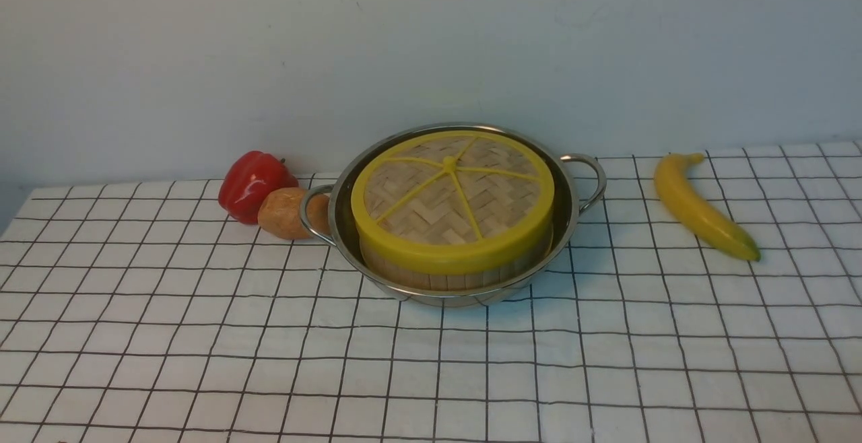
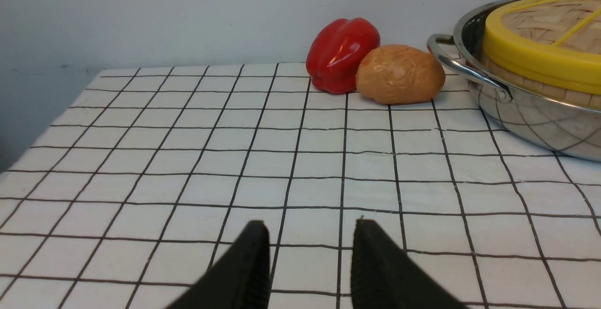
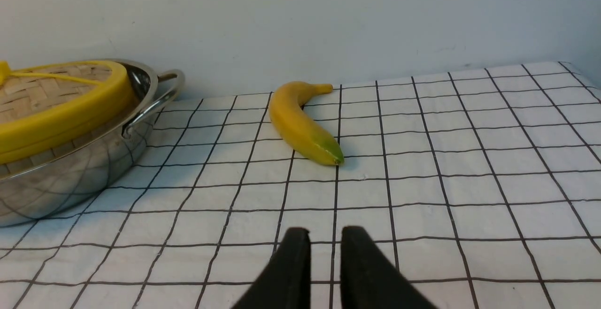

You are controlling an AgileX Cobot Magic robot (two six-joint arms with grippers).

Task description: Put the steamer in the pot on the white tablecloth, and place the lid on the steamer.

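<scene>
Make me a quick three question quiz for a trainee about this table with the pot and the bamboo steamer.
1. True or false: the lid sits on the steamer inside the pot.
2. Which item lies on the robot's right of the pot? A) red pepper B) banana C) potato
3. Fill in: the potato touches the pot's ____.

Key: 1 true. 2 B, the banana. 3 handle.
</scene>
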